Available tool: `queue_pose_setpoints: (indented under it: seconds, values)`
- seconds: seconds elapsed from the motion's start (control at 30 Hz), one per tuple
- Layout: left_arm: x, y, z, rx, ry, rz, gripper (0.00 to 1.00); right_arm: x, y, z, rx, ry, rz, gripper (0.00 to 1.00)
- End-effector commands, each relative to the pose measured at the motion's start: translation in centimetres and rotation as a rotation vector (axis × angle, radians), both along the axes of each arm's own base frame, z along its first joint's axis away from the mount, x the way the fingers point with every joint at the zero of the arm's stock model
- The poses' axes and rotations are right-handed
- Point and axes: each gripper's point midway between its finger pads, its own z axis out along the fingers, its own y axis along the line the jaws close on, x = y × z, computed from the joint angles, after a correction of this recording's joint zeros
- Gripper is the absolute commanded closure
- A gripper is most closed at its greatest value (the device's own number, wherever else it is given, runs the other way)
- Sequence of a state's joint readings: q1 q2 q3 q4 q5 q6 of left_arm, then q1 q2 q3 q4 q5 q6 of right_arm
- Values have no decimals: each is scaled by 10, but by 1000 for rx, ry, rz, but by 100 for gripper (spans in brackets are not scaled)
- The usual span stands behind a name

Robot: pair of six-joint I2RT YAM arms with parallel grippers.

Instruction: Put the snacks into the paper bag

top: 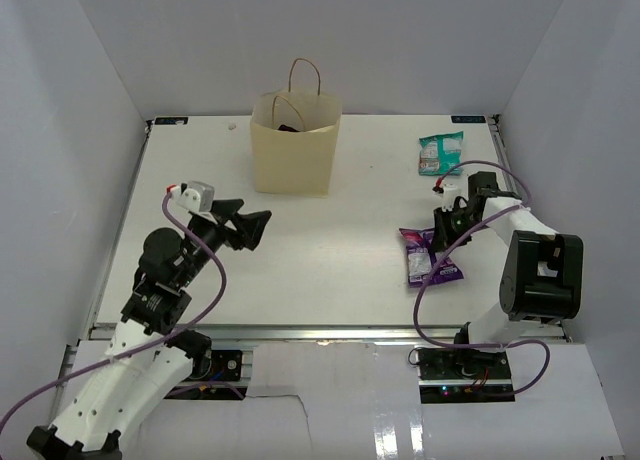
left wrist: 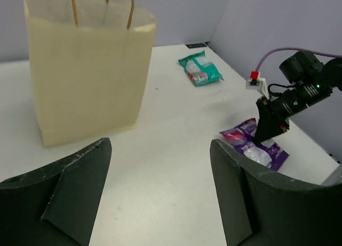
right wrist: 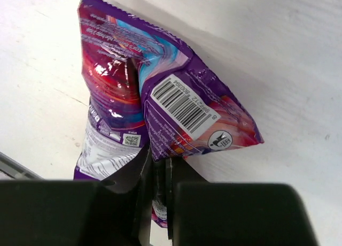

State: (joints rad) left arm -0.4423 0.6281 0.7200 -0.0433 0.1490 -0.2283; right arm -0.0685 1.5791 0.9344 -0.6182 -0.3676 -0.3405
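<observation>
Right gripper pinches the purple pouch at its fingertips; left gripper gapes wide, the paper bag ahead holding something dark.

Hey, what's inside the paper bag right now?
In the top view the paper bag stands open, with a small dark shape showing just below its rim. What that is, and anything deeper, is hidden by the bag's walls.

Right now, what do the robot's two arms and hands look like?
Both arms, left arm and right arm, have white shells with black joints. A purple cable loops along each, ending at a small red-and-white plug. The left hand and right hand are dark, each with two fingers.
</observation>
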Motion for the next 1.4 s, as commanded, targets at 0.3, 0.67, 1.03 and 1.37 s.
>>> queue_pose_setpoints:
  seconds: [0.3, 0.67, 1.03, 1.37]
  values:
    - [-48, 9, -111, -299, 411, 23, 16, 76, 80, 188, 309, -595, 438, 92]
    - [-48, 0, -144, -287, 548, 15, 16, 200, 225, 417, 177, -1248, 362, 92]
    - [-58, 8, -139, -313, 545, 33, 16, 219, 319, 376, 251, -1340, 492, 92]
    - [-55, 6, -140, -291, 543, 28, 15, 203, 289, 357, 240, -1256, 544, 6]
